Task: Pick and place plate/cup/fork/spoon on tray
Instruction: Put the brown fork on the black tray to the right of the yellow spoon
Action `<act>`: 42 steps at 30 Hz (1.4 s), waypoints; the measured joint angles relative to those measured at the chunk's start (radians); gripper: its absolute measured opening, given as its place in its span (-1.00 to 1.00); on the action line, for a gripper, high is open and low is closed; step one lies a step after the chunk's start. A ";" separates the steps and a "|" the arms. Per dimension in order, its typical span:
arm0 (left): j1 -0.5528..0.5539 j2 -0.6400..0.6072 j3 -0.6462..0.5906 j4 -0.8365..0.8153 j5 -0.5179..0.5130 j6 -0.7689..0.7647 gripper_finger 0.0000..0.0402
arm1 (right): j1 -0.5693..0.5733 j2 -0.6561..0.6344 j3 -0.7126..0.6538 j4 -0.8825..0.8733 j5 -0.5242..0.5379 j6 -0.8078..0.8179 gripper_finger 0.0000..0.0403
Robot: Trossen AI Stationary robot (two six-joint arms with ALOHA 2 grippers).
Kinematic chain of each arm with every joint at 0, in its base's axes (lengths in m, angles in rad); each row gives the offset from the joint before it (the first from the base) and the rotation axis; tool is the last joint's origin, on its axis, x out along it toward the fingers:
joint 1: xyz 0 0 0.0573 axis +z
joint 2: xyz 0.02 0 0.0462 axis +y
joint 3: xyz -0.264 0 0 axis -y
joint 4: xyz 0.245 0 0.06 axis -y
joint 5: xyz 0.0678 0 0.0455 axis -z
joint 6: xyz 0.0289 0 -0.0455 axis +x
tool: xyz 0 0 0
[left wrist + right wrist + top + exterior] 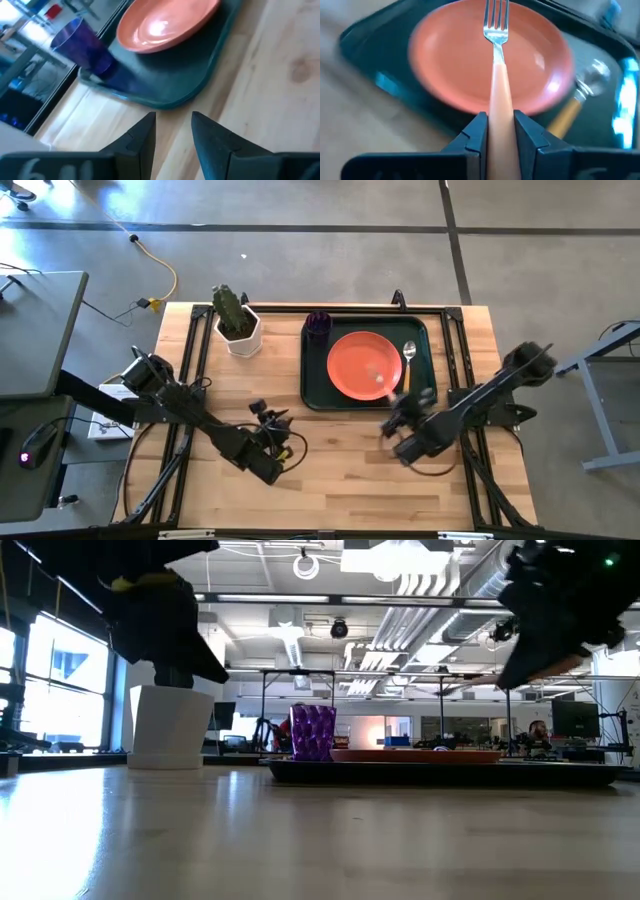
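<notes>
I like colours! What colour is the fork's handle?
Orange-tan, on the fork held by the right gripper; the right wrist view shows it best.

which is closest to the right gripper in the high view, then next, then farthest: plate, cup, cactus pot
From the right gripper, which is shut on the fork:
1. The plate, on the tray just beyond the gripper.
2. The cup, in the tray's far left corner.
3. The cactus pot, off the tray, on the table to its left.

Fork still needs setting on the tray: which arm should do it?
Right. Its pincer already grips the orange-handled metal fork above the round orange-red plate; the left pincer is empty, off the dark green tray.
</notes>
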 joint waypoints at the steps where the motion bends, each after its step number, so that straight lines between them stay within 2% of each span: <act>1: -0.002 0.000 -0.010 -0.003 -0.005 -0.022 -0.42 | 0.013 -0.037 -0.041 -0.030 0.006 0.103 -0.77; 5: -0.004 0.000 -0.041 -0.001 -0.020 -0.065 -0.42 | 0.017 -0.167 -0.206 -0.091 0.003 0.404 -0.74; 10: 0.010 0.001 -0.052 0.016 -0.023 -0.077 -0.42 | -0.065 -0.255 -0.381 -0.060 -0.078 0.533 -0.71; 15: 0.025 0.001 -0.052 0.036 -0.076 -0.120 -0.41 | -0.167 -0.275 -0.451 0.009 -0.078 0.529 -0.70; 21: 0.039 0.001 -0.052 0.040 -0.078 -0.120 -0.41 | -0.303 -0.267 -0.468 0.054 -0.106 0.511 -0.69; 26: 0.039 0.001 -0.052 0.040 -0.076 -0.120 -0.41 | -0.415 -0.267 -0.468 0.127 -0.116 0.384 -0.69; 29: 0.039 0.001 -0.052 0.039 -0.076 -0.120 -0.41 | -0.471 -0.267 -0.468 0.242 -0.157 0.249 -0.69; 32: 0.038 0.001 -0.052 0.038 -0.075 -0.120 -0.41 | -0.499 -0.258 -0.468 0.326 -0.185 0.153 -0.69; 37: 0.036 0.001 -0.052 0.034 -0.056 -0.119 -0.41 | -0.512 -0.253 -0.468 0.289 -0.137 0.173 -0.69; 42: 0.028 0.001 -0.052 0.028 -0.054 -0.119 -0.41 | -0.512 -0.221 -0.468 0.287 -0.151 0.179 -0.69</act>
